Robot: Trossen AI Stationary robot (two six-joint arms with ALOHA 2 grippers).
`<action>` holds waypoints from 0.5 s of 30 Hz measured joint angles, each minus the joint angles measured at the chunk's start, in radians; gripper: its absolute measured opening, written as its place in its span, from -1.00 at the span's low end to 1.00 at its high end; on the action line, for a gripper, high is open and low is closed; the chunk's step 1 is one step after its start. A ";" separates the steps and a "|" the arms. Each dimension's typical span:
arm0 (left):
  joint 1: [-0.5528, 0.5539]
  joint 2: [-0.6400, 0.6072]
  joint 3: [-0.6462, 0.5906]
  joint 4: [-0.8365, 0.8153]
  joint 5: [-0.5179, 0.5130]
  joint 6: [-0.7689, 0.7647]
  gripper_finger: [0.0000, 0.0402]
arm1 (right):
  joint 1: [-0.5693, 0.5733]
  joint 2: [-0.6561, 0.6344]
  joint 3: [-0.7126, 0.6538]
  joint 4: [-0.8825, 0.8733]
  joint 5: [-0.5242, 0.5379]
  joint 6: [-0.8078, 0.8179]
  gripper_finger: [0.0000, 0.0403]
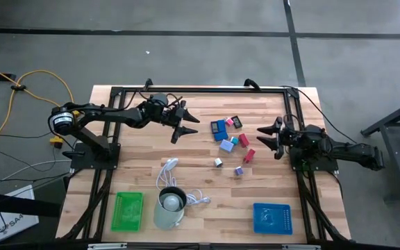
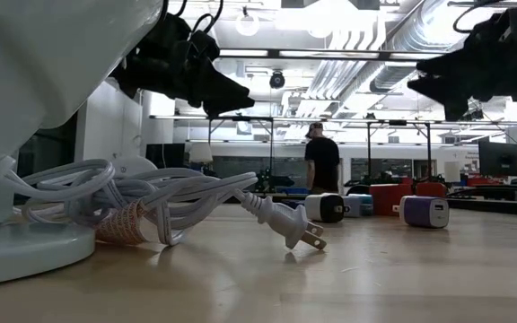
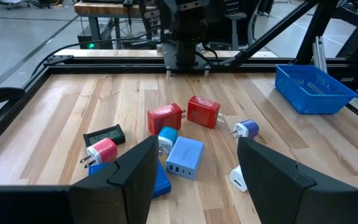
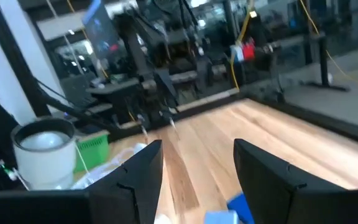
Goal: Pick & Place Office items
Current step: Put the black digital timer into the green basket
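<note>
The office items (image 1: 231, 142) are small blue, red, pink, cyan, purple and white blocks. They lie scattered on the wooden table between the two arms. The left wrist view shows two red ones (image 3: 165, 118), a light blue one (image 3: 184, 157), a pink one (image 3: 101, 150) and a purple-white one (image 3: 246, 129). My left gripper (image 1: 186, 130) hovers open above the table, left of the cluster and pointing toward it. My right gripper (image 1: 261, 137) hangs open in the air to the cluster's right. Nothing is between either pair of fingers.
A green tray (image 1: 127, 210) sits near the front left and a blue tray (image 1: 272, 217) near the front right. A pale desk lamp and a white coiled cable (image 1: 169, 173) with its plug (image 2: 285, 224) lie between them. A person (image 2: 321, 161) stands far behind the table.
</note>
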 joint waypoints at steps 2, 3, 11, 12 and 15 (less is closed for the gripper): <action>0.000 0.000 0.000 0.000 0.000 0.000 0.06 | 0.000 0.004 0.004 0.001 0.000 -0.017 -0.09; 0.000 0.000 0.000 0.000 0.000 0.000 0.06 | 0.000 0.012 0.011 -0.007 0.001 -0.023 -0.09; 0.000 0.000 0.000 0.000 0.000 0.000 0.06 | 0.000 0.161 0.124 -0.004 0.004 -0.039 -0.09; 0.000 0.000 0.000 0.000 0.000 0.000 0.06 | 0.000 0.191 0.149 -0.002 0.004 -0.050 -0.09; 0.000 0.000 0.000 0.000 0.000 0.000 0.06 | 0.000 0.302 0.228 -0.003 0.004 -0.095 -0.09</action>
